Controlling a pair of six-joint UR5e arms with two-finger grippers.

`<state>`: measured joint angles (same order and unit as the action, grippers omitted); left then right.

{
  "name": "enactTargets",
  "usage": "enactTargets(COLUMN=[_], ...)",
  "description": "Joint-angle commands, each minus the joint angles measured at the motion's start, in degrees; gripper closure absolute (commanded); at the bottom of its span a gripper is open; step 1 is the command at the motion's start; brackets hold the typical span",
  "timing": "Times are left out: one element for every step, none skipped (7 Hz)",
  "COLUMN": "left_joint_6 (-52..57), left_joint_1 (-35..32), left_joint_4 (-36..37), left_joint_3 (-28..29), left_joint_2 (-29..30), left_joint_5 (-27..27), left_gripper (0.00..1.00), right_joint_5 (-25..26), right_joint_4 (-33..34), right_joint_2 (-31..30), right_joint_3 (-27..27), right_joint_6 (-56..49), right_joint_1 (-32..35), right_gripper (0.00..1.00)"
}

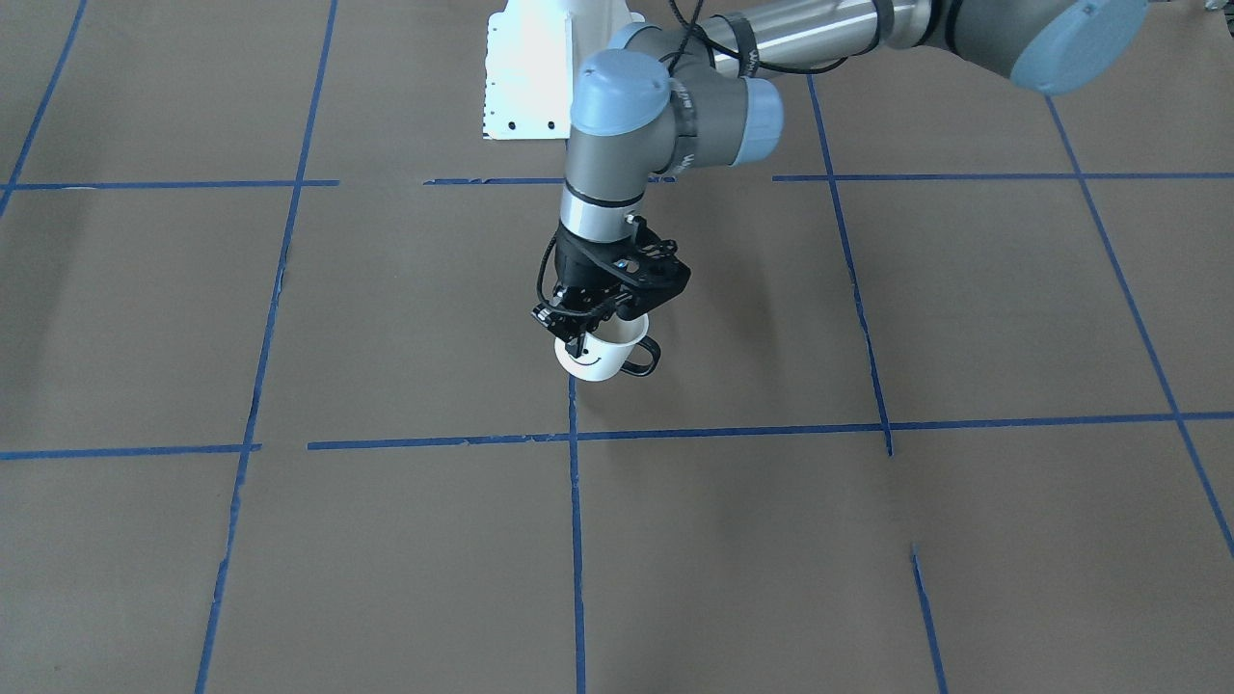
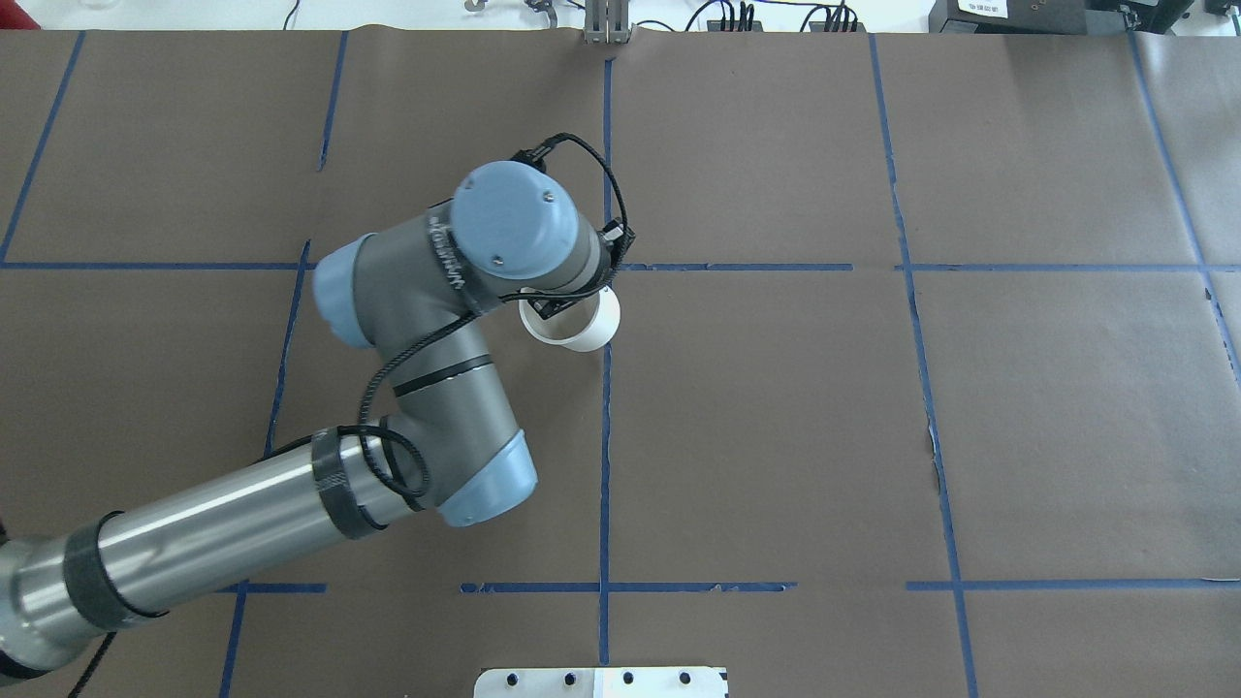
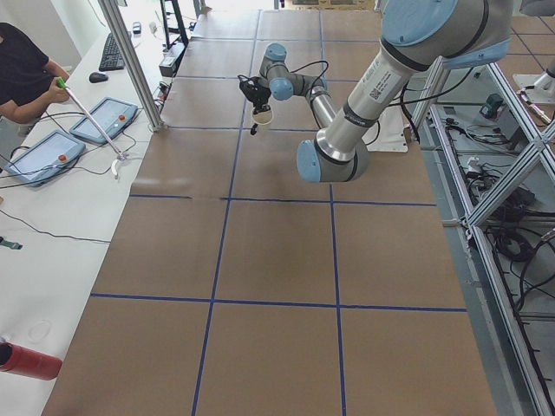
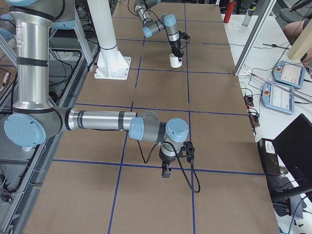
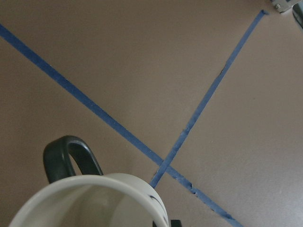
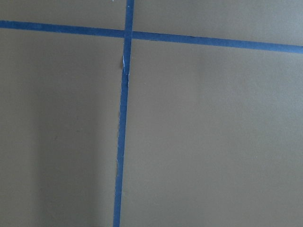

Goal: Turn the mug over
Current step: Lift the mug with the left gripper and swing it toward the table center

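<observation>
The white mug with a black smiley face and a dark loop handle hangs mouth up and slightly tilted near the table's middle. My left gripper is shut on its rim from above. The base is clear of the table. The mug also shows in the overhead view, in the left side view, in the right side view and in the left wrist view. My right gripper hovers well above the brown table far from the mug. I cannot tell if it is open or shut.
The brown table cover carries a grid of blue tape lines. The robot's white base plate stands at the robot's side. An operator, tablets and a red bottle are on a side bench.
</observation>
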<state>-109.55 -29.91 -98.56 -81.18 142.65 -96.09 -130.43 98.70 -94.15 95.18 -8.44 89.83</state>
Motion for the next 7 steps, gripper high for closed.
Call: enactTargets(left_joint_6=[2.93,3.81,3.73,3.81,4.42,5.74,5.75], left_joint_1=[2.21,2.39,3.01,4.23,4.24,4.33,4.33], left_joint_4=[11.41,14.51,15.23,15.24,15.15,15.15,15.15], left_joint_3=[5.41,8.03,9.36,10.94,10.96,10.96,10.87], left_joint_2=[6.75,9.29,10.01,10.02,10.19,10.11,10.19], left_joint_5=[-0.06,-0.15,-0.15,0.11,0.2,0.12,0.12], left_gripper=[1.0,1.0,1.0,1.0,1.0,1.0,1.0], right_joint_5=[0.0,0.0,0.0,0.0,0.0,0.0,0.0], right_joint_4=[0.0,0.0,0.0,0.0,0.0,0.0,0.0], right_joint_2=[0.02,0.02,0.02,-0.06,0.02,0.02,0.02], right_joint_3=[0.0,0.0,0.0,0.0,0.0,0.0,0.0], right_joint_6=[0.0,0.0,0.0,0.0,0.0,0.0,0.0], right_joint_1=[0.0,0.0,0.0,0.0,0.0,0.0,0.0], right_gripper=[0.0,0.0,0.0,0.0,0.0,0.0,0.0])
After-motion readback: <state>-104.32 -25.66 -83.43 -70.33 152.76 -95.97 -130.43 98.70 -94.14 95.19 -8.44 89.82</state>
